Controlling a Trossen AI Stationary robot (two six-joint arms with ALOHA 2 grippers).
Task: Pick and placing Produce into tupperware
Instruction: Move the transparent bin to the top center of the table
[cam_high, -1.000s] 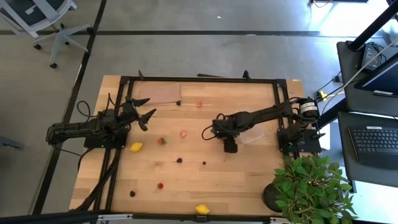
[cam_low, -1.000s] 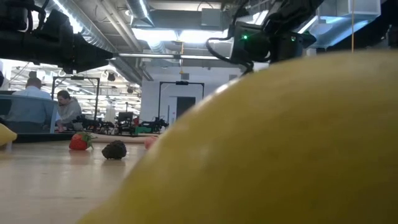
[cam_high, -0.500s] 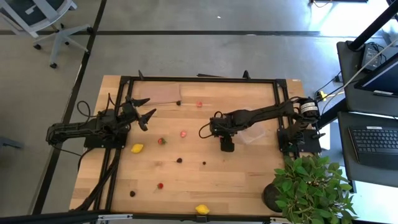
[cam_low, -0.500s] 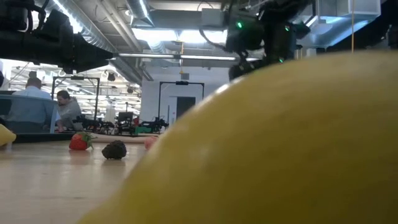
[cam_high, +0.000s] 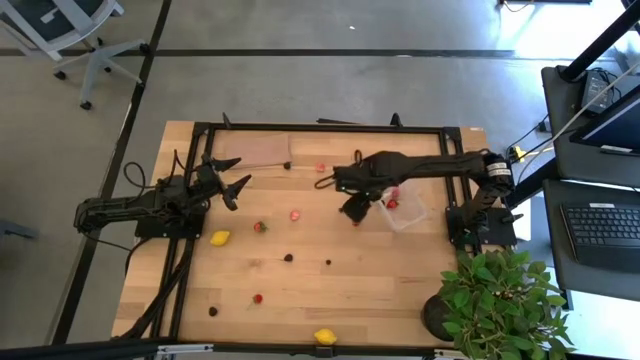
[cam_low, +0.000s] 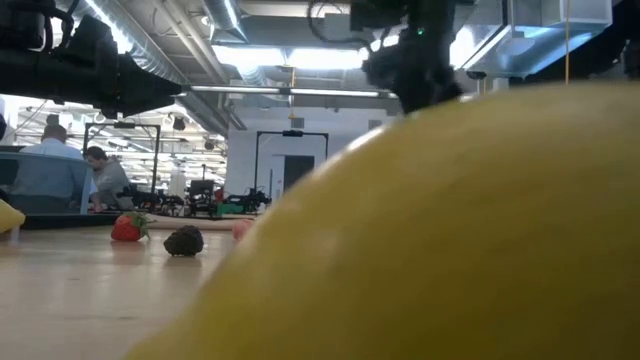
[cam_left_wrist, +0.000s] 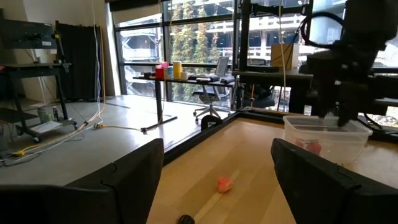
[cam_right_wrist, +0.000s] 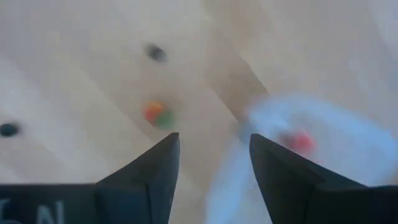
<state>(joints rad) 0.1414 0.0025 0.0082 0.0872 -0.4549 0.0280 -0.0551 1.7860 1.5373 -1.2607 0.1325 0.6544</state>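
Note:
The clear tupperware (cam_high: 408, 213) stands right of the table's centre with red pieces (cam_high: 392, 203) inside; the left wrist view shows it too (cam_left_wrist: 324, 138). My right gripper (cam_high: 353, 212) is open and hovers over the tub's left edge (cam_right_wrist: 214, 163). My left gripper (cam_high: 236, 186) waits open near the table's left side (cam_left_wrist: 217, 168). Loose on the wood lie strawberries (cam_high: 295, 214) (cam_high: 259, 227) (cam_high: 321, 168) (cam_high: 257, 298), lemons (cam_high: 219, 237) (cam_high: 325, 336) and dark berries (cam_high: 288, 257) (cam_high: 328, 262) (cam_high: 213, 311). The near lemon (cam_low: 450, 230) fills most of the low view.
A flat brown sheet (cam_high: 255, 150) lies at the far left, with a dark berry (cam_high: 287, 165) at its corner. A black frame (cam_high: 320, 127) borders the table. A potted plant (cam_high: 500, 300) stands at the near right corner. People sit in the room behind (cam_low: 100, 180).
My right gripper has risen and swung toward the far edge and a little left, from a spot near the tub's near-left corner to above its left edge. The arm no longer covers the tub, so the red pieces inside show.

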